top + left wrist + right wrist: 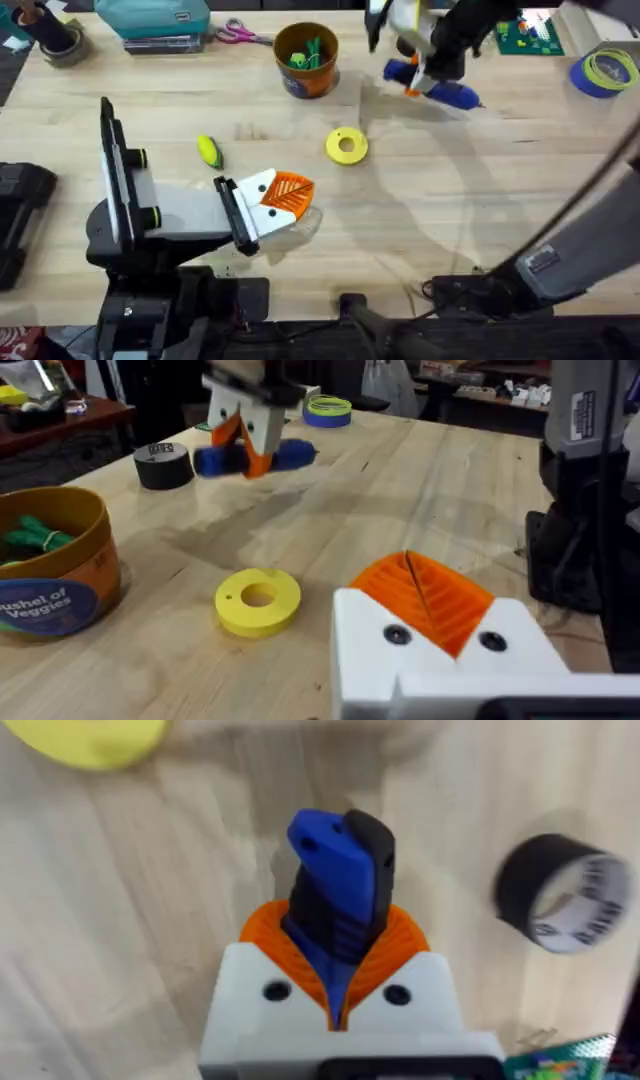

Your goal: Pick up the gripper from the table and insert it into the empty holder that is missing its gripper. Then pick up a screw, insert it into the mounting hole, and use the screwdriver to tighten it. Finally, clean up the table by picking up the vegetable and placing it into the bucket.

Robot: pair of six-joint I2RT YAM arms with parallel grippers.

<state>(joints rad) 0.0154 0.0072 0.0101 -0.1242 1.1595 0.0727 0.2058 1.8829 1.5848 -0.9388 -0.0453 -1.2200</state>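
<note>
Pale wood planks make up the table (480, 190), and going from its left side the overhead view first meets the left gripper (290, 195), lying low over the near-left part of the surface. Its white finger bases carry orange ribbed pads (425, 595), and in the left wrist view these two pads press together with only a thin seam between them and nothing caught there. Just beyond that arm, toward the far side, lies the vegetable (208, 151), a small yellow-green oval resting on the bare wood. Farther back and a little to the right stands the bucket (306, 60), orange-brown with a blue label, upright, with green items inside. Between the bucket and the left gripper sits a yellow ring-shaped disc (347, 145), flat on the table and touching neither. To the right, at the far side, the right gripper (415, 85) is raised over the wood with the screwdriver (445, 92) clamped in it. In the right wrist view the blue body stands between the two orange pads, which close on it from both sides. A black tape roll (565, 905) lies on the table near it. At the far right edge rests a blue tape roll (605, 72).
</note>
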